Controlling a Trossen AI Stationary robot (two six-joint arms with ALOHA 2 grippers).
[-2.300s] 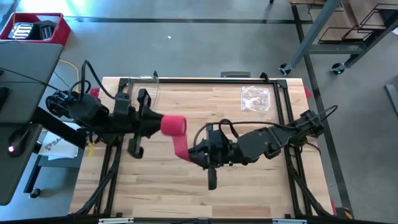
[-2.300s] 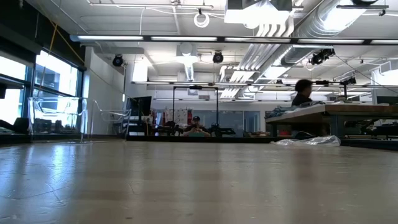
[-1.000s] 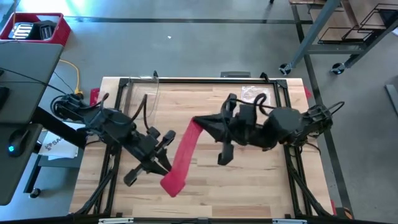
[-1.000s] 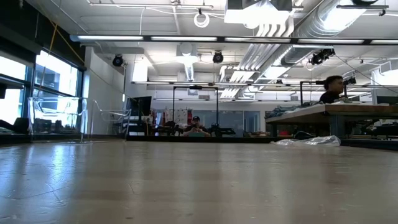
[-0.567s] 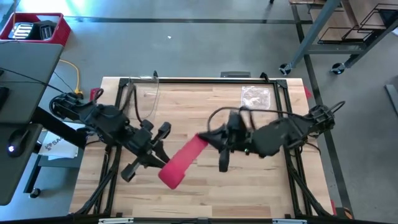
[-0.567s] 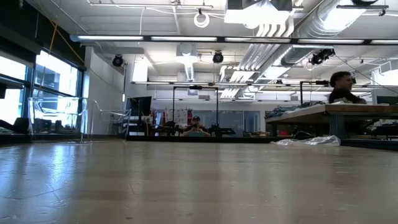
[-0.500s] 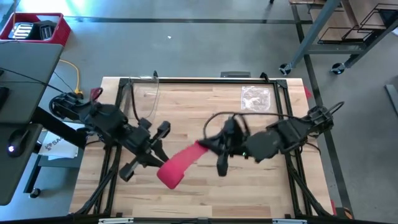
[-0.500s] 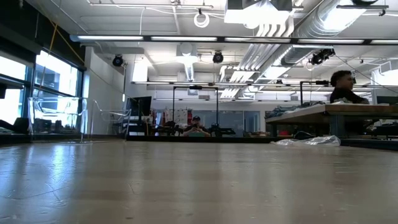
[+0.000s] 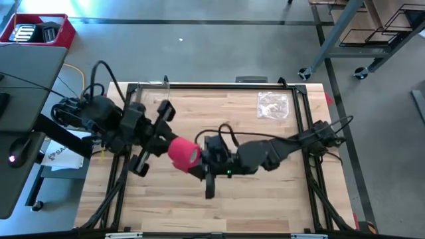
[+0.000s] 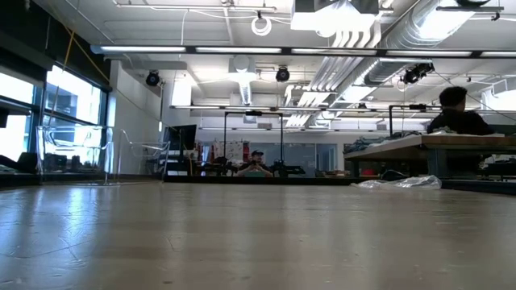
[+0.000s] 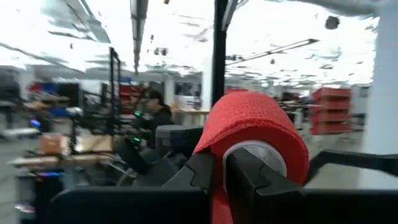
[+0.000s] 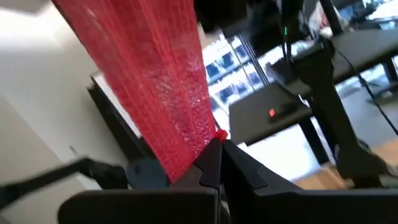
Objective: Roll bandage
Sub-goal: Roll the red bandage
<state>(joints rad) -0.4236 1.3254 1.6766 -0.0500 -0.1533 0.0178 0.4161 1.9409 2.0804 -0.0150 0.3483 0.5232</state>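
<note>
Bandage (image 9: 184, 151) now wound shorter, roll and tail pinched nearer between left end effector (image 9: 167, 147) and right end effector (image 9: 201, 167).

I see a light wooden butcher-block table (image 9: 265, 199) edged by a black metal frame (image 9: 199, 86). A crinkled clear plastic bag (image 9: 273, 104) lies flat on it near the far right corner; from table level it (image 10: 401, 183) sits low at the far edge. The rest of the planked top shows bare wood grain.

A wooden table (image 9: 265, 199) stood on grey floor (image 9: 199, 53), under ceiling strip lights (image 10: 201, 50), with tall windows (image 10: 24, 121) alongside.
</note>
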